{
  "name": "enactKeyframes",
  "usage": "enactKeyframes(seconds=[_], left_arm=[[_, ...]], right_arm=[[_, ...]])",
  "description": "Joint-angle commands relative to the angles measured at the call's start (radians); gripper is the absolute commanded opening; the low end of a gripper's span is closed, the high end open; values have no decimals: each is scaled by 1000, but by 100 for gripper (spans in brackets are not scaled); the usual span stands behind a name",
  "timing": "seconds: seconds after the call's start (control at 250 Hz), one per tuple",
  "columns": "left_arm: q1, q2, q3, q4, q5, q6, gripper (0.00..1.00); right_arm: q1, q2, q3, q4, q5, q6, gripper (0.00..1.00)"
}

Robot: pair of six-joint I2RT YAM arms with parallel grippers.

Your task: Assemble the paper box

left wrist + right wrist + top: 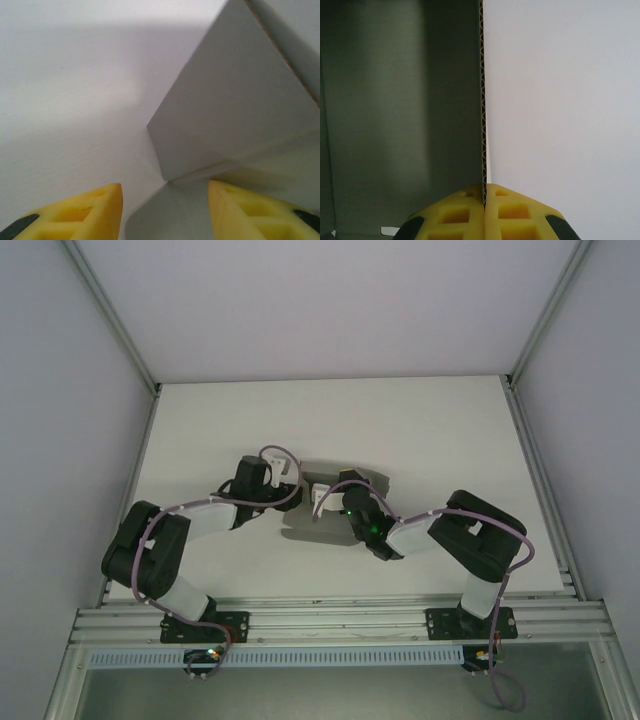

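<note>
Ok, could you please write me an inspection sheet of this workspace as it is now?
Surface: white table, no marks seen.
Job's things: grey paper box, walls raised, between the two grippers.
Clutter: nothing seen.
Grippers: left gripper open, a box corner between its fingers; right gripper shut on the edge of a box wall.
Cables: purple cables loop along both arms.
Surroundings: white walls; metal rail at the near edge.

Black joints, white links, looping purple cables (280,455); yellow cut-out pincer fingers (75,215); green light (375,530) on right arm (470,540).
</note>
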Motion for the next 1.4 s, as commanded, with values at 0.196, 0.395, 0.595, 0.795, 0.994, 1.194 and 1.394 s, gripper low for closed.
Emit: enactKeyframes(seconds=[0.196, 0.395, 0.595, 0.795, 0.994, 1.194, 1.394], left_arm=[[-16, 93, -53, 364, 3, 63, 53], [-17, 114, -14, 387, -81, 86, 71], [-25, 136, 17, 413, -96, 123, 79], [-36, 178, 12, 532, -32, 140, 71], [-46, 190, 31, 498, -77, 150, 25], [-121, 202, 55, 406, -406, 158, 0], [-178, 257, 86, 321, -725, 15, 0]], right_arm=[[16, -26, -17, -56, -32, 33, 0], [18, -64, -14, -156, -71, 72, 0], [17, -92, 12, -316, -112, 138, 0], [0, -92, 61, -479, -156, 213, 0], [-11, -83, 75, -498, -155, 224, 0], [-12, -71, 114, -546, -108, 288, 0], [3, -80, 146, -639, -47, 413, 0]])
